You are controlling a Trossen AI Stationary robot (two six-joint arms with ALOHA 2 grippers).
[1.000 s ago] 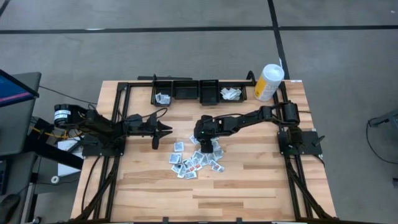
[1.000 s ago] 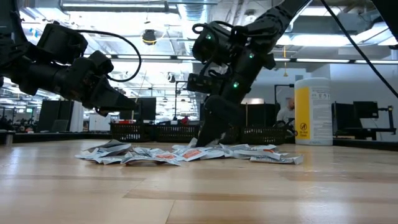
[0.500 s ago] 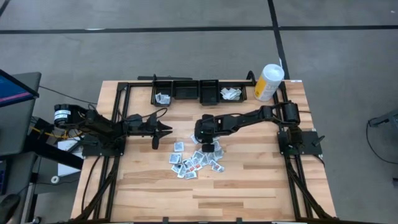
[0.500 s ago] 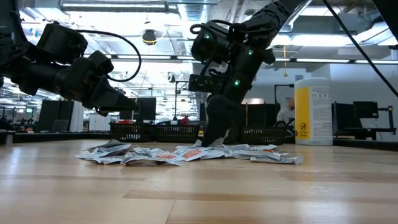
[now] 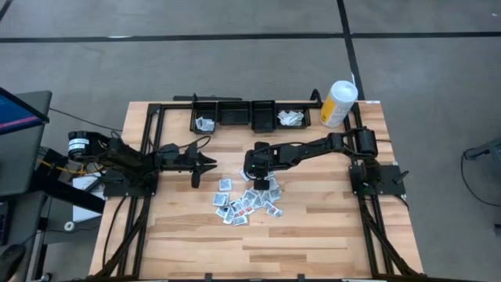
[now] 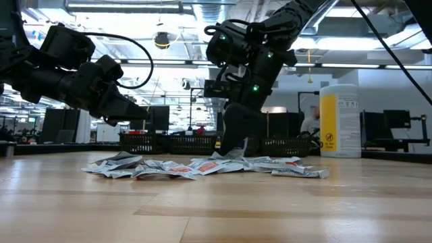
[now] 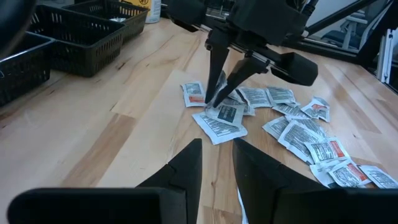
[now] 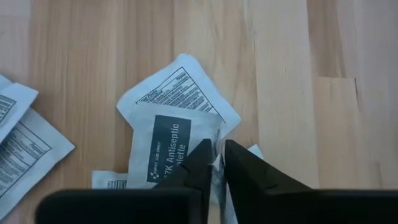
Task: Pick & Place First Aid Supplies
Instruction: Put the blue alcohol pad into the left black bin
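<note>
On the packet under my right gripper (image 8: pixel 216 163) I can read white lettering on a dark panel, "Antiseptic" and part of "Towelette" below it; the square white packet (image 8: pixel 169 146) lies overlapping a second white packet (image 8: pixel 180 87) covered in fine black print too small to read. The right gripper's fingers (image 8: pixel 200 163) are nearly pressed together, pinching the thin edge of the antiseptic packet. That packet sits at the edge of the pile of first aid supplies (image 5: pixel 246 199) nearest the black bins (image 5: pixel 233 114), the pile itself spread flat on the wooden table (image 5: pixel 313 235) a little way from those bins. The packets in the pile are small, flat, white squares and oblongs with grey print, several carrying red or orange patches (image 7: pixel 334 149). More packets lie inside two of the black bins, one bin at each end of the row. Beside the bins stands a tall white-and-yellow canister (image 6: pixel 339 120) with a printed label I cannot read. My left gripper (image 7: pixel 216 163) hangs above the table beside the pile, its fingers slightly apart and holding nothing.
</note>
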